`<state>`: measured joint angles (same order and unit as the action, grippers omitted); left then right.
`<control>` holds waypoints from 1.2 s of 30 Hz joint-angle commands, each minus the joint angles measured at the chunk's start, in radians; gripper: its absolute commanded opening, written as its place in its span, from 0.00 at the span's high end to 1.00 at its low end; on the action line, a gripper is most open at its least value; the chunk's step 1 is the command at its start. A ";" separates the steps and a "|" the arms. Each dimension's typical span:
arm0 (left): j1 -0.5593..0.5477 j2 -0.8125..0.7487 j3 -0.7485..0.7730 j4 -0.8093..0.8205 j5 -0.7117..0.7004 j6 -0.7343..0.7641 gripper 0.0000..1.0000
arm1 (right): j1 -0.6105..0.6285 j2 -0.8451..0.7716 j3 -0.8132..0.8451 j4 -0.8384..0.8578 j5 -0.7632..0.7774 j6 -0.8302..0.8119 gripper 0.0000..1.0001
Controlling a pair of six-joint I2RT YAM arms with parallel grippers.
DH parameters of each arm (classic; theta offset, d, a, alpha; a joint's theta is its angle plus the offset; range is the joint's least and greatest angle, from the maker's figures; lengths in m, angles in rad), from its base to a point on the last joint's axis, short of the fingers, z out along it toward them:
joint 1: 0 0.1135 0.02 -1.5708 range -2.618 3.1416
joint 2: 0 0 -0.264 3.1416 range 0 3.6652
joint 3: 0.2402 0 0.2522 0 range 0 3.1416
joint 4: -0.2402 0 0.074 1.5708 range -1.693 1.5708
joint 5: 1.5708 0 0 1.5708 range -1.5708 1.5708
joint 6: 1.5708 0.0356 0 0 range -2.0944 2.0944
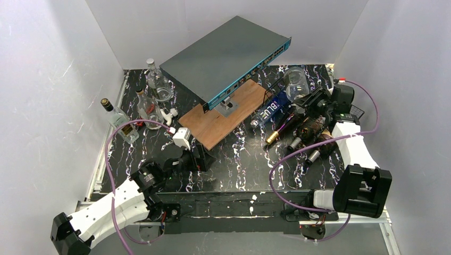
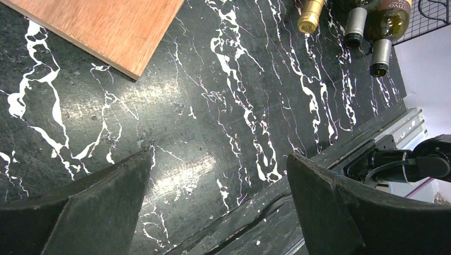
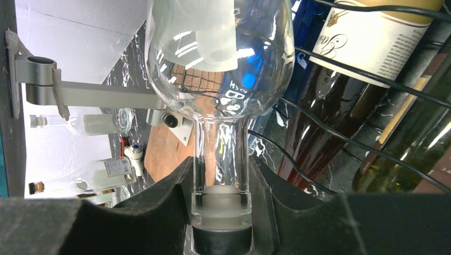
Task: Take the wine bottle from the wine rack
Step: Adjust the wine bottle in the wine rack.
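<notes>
Right hand (image 3: 220,186) is clenched on the neck of the clear bottle (image 3: 218,64), a finger on each side just above the stopper. That round-bellied bottle is held over the rack (image 2: 432,20), just beside the blue bottle (image 1: 271,111). I cannot tell whether it touches the wire. The switch's (image 1: 223,56) near corner hangs close to its left, and the right wall (image 1: 404,79) is near behind the rack, so room there is tight.

Left hand (image 2: 218,202) is released, fingers wide apart, low over bare desk (image 2: 213,79) near the front rail (image 2: 404,125). The board's (image 1: 228,114) corner lies just ahead of it. Open desk runs between the board and the rack, down to the front edge.

Count at the rack: one clear bottle, one blue, three dark bottles (image 2: 391,21) lying necks toward the front, one gold-capped and two grey-capped. At the left wall stand three more bottles (image 1: 119,123), well apart from the rack. One board, one switch raised above it.
</notes>
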<state>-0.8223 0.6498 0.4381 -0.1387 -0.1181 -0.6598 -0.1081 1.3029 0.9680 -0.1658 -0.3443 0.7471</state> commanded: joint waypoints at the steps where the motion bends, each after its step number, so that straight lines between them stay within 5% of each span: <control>1: -0.004 0.011 0.007 0.025 0.021 -0.007 0.02 | -0.053 -0.045 -0.039 -0.012 -0.004 -0.061 0.99; 31: -0.014 0.143 0.033 0.178 0.288 0.031 0.01 | -0.140 -0.182 -0.212 -0.032 -0.046 -0.066 0.99; 36: -0.032 0.163 0.049 0.179 0.276 0.034 0.01 | -0.140 -0.113 -0.216 0.015 -0.096 -0.063 0.85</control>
<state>-0.8394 0.8055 0.4404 0.0223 0.1429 -0.6464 -0.2382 1.1378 0.7738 -0.1699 -0.4271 0.6777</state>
